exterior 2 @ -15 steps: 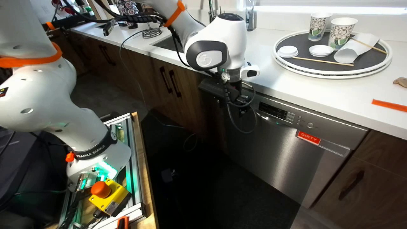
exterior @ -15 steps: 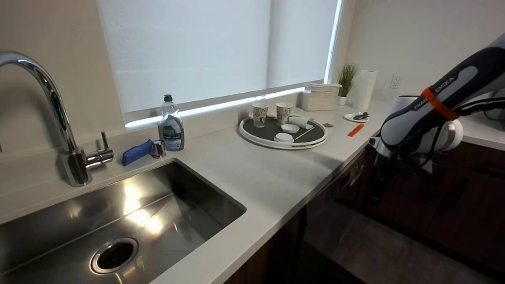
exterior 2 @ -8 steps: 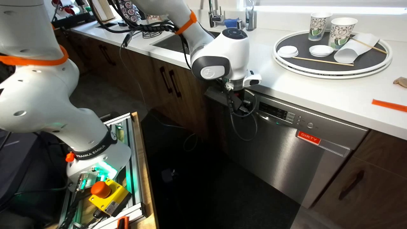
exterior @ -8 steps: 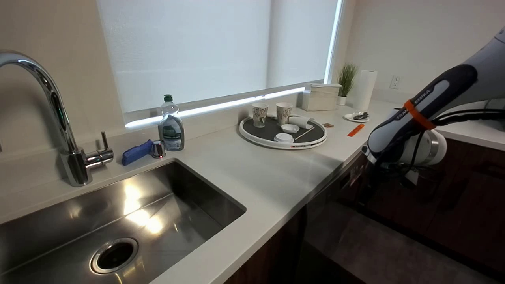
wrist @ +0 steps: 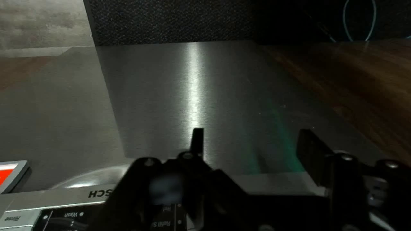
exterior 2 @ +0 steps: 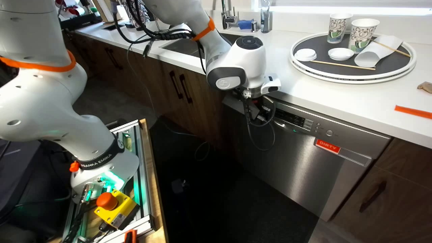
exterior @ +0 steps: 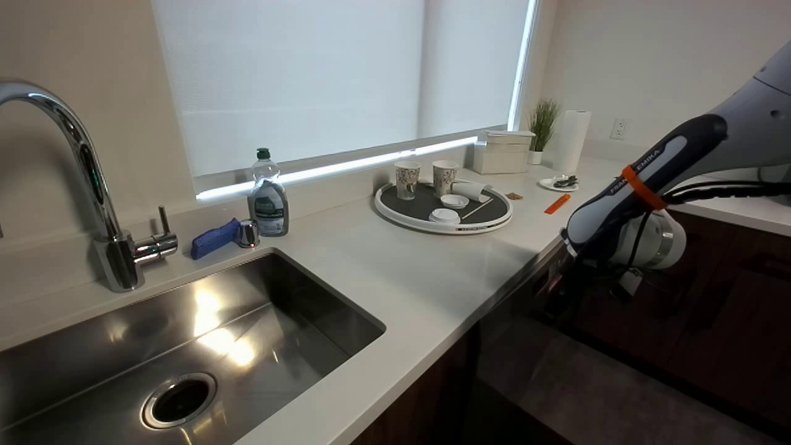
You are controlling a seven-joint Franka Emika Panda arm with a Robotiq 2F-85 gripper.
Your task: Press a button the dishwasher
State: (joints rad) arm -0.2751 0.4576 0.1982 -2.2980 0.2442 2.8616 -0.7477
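The dishwasher [exterior 2: 293, 168] has a brushed steel front with a dark control strip [exterior 2: 289, 116] along its top. Small buttons [exterior 2: 308, 124] and a round button [exterior 2: 329, 133] sit right of the strip. In an exterior view its front is dark and nearly edge-on [exterior: 510, 340]. My gripper [exterior 2: 261, 117] points down in front of the strip's left end, just below the counter edge. In the wrist view the dishwasher front [wrist: 154, 96] fills the middle and the labelled strip [wrist: 67, 218] is partly hidden by the gripper. There my gripper [wrist: 252, 134] is open, with nothing between its fingers.
A white counter [exterior 2: 324, 98] overhangs the dishwasher. A round tray [exterior 2: 354, 80] with paper cups and lids stands on it. A red DIRTY sign [exterior 2: 327, 145] is on the dishwasher front. Loose cables [exterior 2: 270, 148] hang from the gripper. Wood cabinets [exterior 2: 388, 179] flank the dishwasher.
The arm has moved steadily along the dishwasher front, to the right and slightly down in an exterior view. The gripper is now nearer the control strip. The objects on the counter have not moved.
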